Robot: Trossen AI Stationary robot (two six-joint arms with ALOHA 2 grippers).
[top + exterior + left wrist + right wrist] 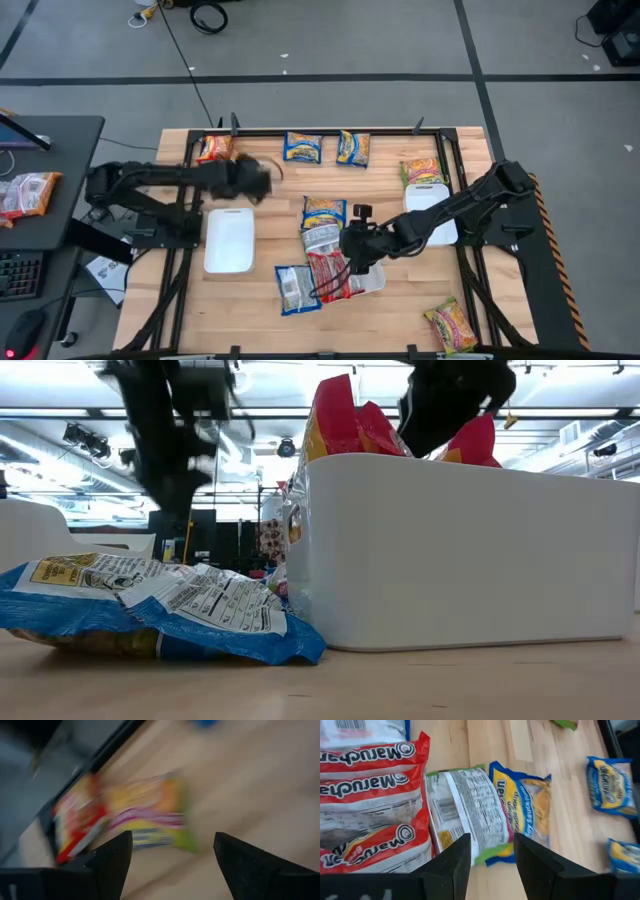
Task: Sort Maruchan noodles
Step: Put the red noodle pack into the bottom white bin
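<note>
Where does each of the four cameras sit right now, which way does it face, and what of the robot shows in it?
High: overhead, straight down; both arms, left end effector near the far-left packet, right end effector over the red packets.
Low: table height, level; white tray, blue packet, both arms coming in from above.
Left wrist: past its open fingers at that yellow-green packet.
Right wrist: past its fingers at red packets.
Shared: high and right wrist both show the red packets.
</note>
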